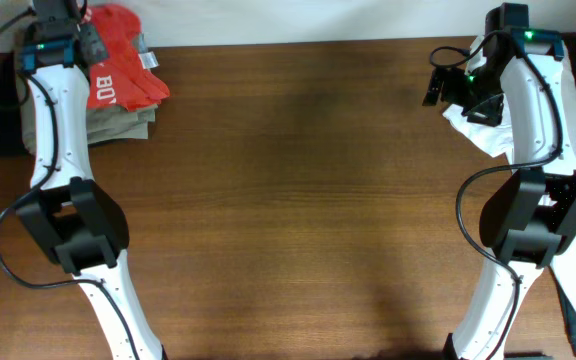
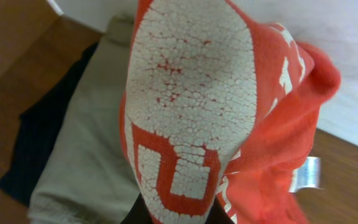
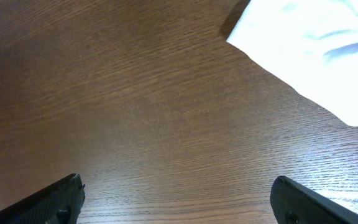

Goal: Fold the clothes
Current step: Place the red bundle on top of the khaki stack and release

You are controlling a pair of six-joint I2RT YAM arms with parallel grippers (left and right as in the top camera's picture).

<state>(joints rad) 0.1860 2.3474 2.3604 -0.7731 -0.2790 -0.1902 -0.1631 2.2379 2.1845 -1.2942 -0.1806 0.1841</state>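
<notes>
The red-orange T-shirt (image 1: 120,70) with white lettering lies bunched on a pile at the table's far left corner. My left gripper (image 1: 86,42) is shut on it. In the left wrist view the shirt (image 2: 191,112) fills the middle of the frame, its cracked white print pinched between my fingers (image 2: 174,214) at the bottom edge. A small white tag (image 2: 307,174) sticks out at the right. My right gripper (image 3: 178,199) is open and empty above bare wood at the far right (image 1: 436,85).
Khaki-grey folded garments (image 1: 118,122) lie under the shirt and also show in the left wrist view (image 2: 86,155), with a dark cloth (image 2: 39,137) beside them. White cloth (image 1: 488,135) lies by the right arm and shows in the right wrist view (image 3: 316,50).
</notes>
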